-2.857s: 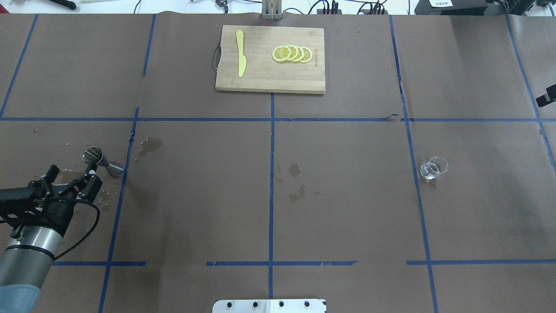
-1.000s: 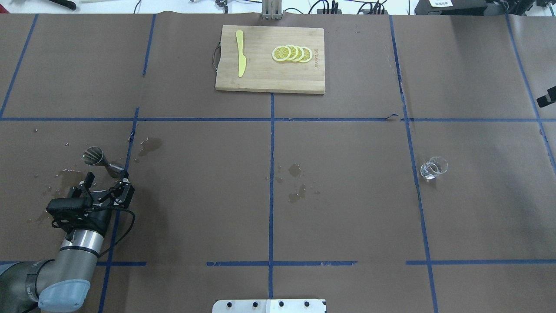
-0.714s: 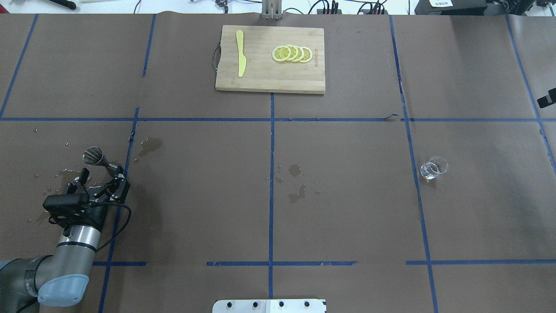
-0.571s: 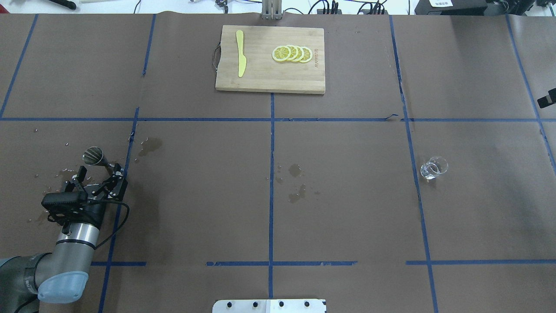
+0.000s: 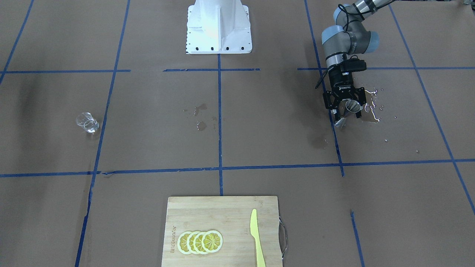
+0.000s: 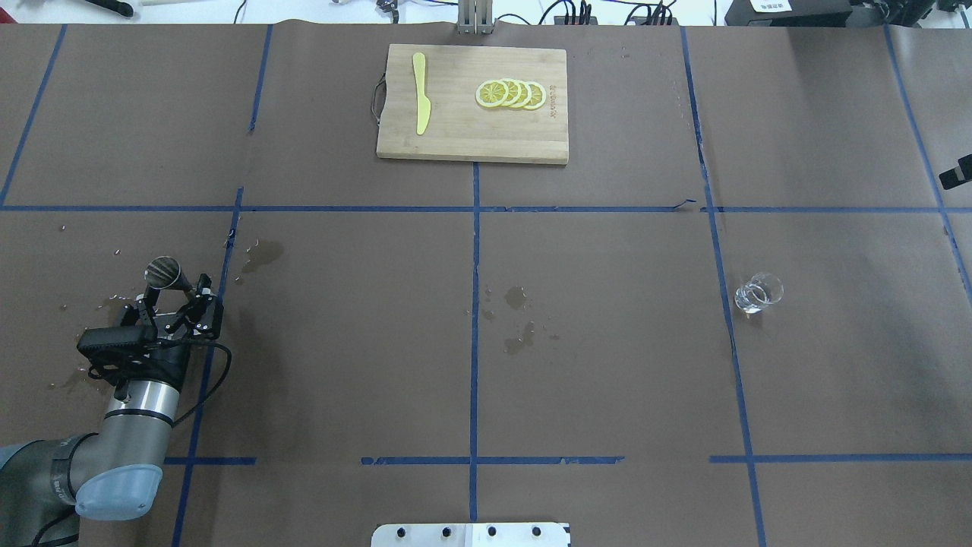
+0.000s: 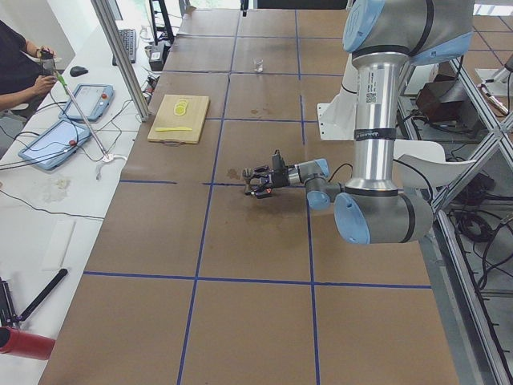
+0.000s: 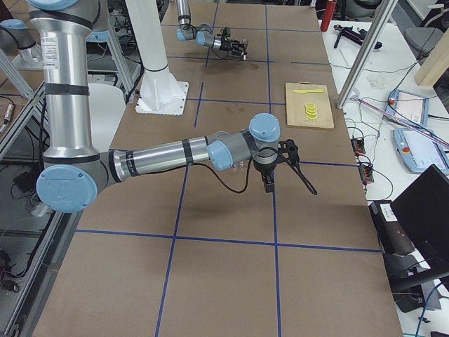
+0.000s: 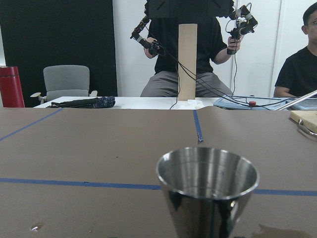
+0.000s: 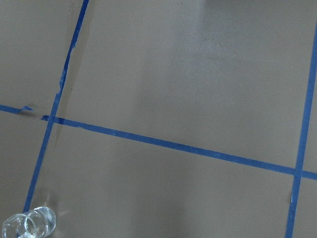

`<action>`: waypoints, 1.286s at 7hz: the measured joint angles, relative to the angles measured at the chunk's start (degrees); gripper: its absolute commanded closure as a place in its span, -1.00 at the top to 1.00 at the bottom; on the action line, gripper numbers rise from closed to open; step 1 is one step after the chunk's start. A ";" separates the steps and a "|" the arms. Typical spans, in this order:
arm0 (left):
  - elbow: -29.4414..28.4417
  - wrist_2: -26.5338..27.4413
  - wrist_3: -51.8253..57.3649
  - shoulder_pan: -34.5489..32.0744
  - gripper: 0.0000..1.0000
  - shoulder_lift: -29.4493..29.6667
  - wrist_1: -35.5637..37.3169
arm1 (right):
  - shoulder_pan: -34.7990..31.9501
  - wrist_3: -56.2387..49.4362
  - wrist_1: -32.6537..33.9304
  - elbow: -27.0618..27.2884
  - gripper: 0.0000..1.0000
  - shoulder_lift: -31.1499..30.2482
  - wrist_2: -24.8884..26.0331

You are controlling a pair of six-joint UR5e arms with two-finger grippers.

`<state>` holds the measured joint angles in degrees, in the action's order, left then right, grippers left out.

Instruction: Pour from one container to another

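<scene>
The steel jigger (image 6: 163,272) stands upright on the brown table at the left, among wet spots. My left gripper (image 6: 173,293) is open and low over the table, one finger on each side of the jigger's lower half. Facing the robot, the jigger (image 5: 350,106) sits between the fingers of the left gripper (image 5: 347,115). The left wrist view has the jigger's cup (image 9: 208,191) close and centred. The clear glass cup (image 6: 758,293) stands alone at the right, and also shows as the glass cup (image 10: 27,225). My right gripper (image 8: 269,184) hangs open above the table.
A wooden cutting board (image 6: 471,137) at the far middle carries lemon slices (image 6: 510,94) and a yellow knife (image 6: 420,93). Water spots (image 6: 519,319) mark the table's centre. The robot's white base plate (image 6: 471,534) sits at the near edge. People sit beyond the table's far edge.
My left gripper has moved down to the jigger, and its open fingers now straddle it. The glass cup has not moved.
</scene>
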<state>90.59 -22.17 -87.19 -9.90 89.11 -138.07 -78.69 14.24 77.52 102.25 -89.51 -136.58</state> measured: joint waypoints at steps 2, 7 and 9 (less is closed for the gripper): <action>0.01 0.00 0.00 -0.02 -0.06 0.24 0.00 | 0.02 0.02 0.00 -0.03 1.00 0.03 0.00; 0.14 0.11 0.69 0.01 -1.00 1.22 -0.61 | 0.48 0.32 0.00 -0.03 1.00 0.06 0.06; 0.30 0.17 3.96 -0.29 -1.00 1.17 -3.44 | 0.60 0.35 0.00 -0.04 1.00 0.20 0.11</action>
<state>90.89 -22.00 -83.22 -10.19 90.28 -141.52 -78.09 14.59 77.52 102.22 -89.31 -136.48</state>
